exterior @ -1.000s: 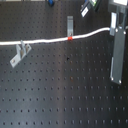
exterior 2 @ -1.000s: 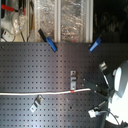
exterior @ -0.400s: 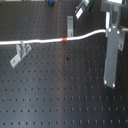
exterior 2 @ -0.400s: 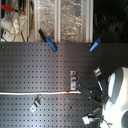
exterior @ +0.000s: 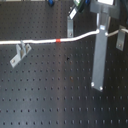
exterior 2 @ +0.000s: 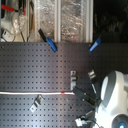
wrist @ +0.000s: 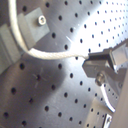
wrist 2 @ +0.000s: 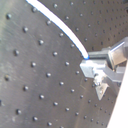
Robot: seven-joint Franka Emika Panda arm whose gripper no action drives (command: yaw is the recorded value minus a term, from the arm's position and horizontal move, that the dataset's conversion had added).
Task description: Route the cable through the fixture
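The hand (wrist: 86, 62) is pinched on the white cable (wrist: 45, 54), which runs from its fingertips across the perforated tabletop (exterior: 60, 95) past a metal bracket (exterior: 20, 52).

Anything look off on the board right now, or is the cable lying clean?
Nothing stands out. The cable runs unbroken across the perforated board, its red band visible, to the claw, which grips it partway along. The brackets stand upright.
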